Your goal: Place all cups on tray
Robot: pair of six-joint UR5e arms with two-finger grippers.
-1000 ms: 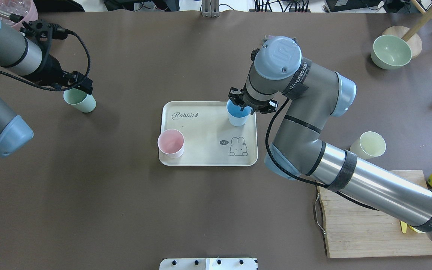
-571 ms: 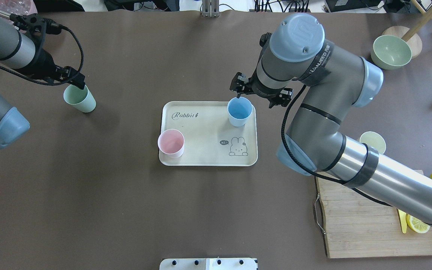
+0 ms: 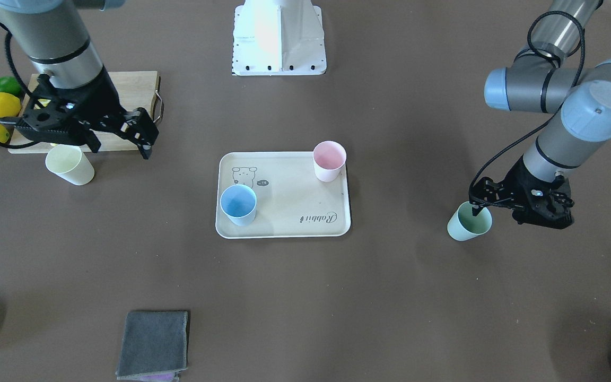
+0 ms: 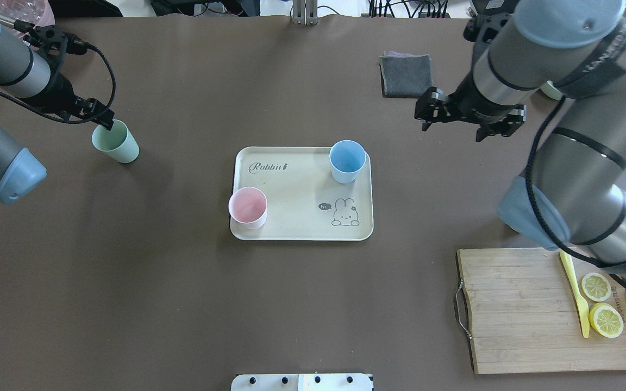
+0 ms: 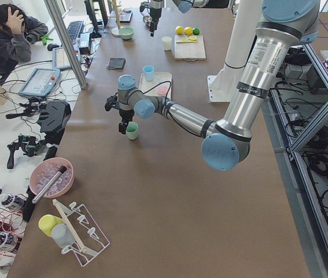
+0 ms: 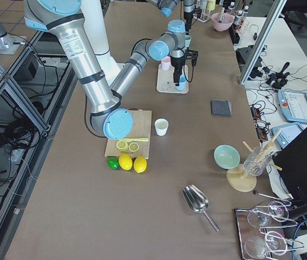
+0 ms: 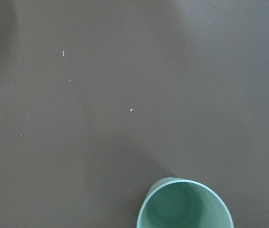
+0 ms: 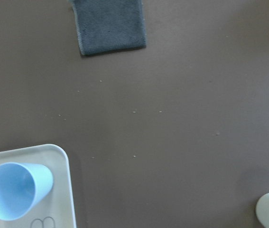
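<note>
**Overhead exterior: two cups on the tray, two on the table**

Nearest the robot, on its right, lies the wooden cutting board (image 4: pixel 519 309). Just past it the pale yellow cup (image 3: pixel 69 164) stands upright on the table. The right arm hides it from overhead, but it is plain in the front-facing view.

At the middle sits the tray (image 4: pixel 296 209). The pink cup (image 4: pixel 248 207) stands upright in its near left corner and the blue cup (image 4: pixel 347 161) in its far right corner.

Off to the left, well apart from the tray, the mint cup (image 4: pixel 116 142) stands on the table. The left gripper (image 3: pixel 520 215) hangs over it with fingers spread, one fingertip at the rim; whether it touches cannot be told.

The right gripper (image 4: pixel 451 129) hovers beyond the tray's far right corner, spread and empty, near the grey cloth (image 4: pixel 406 75).
</note>
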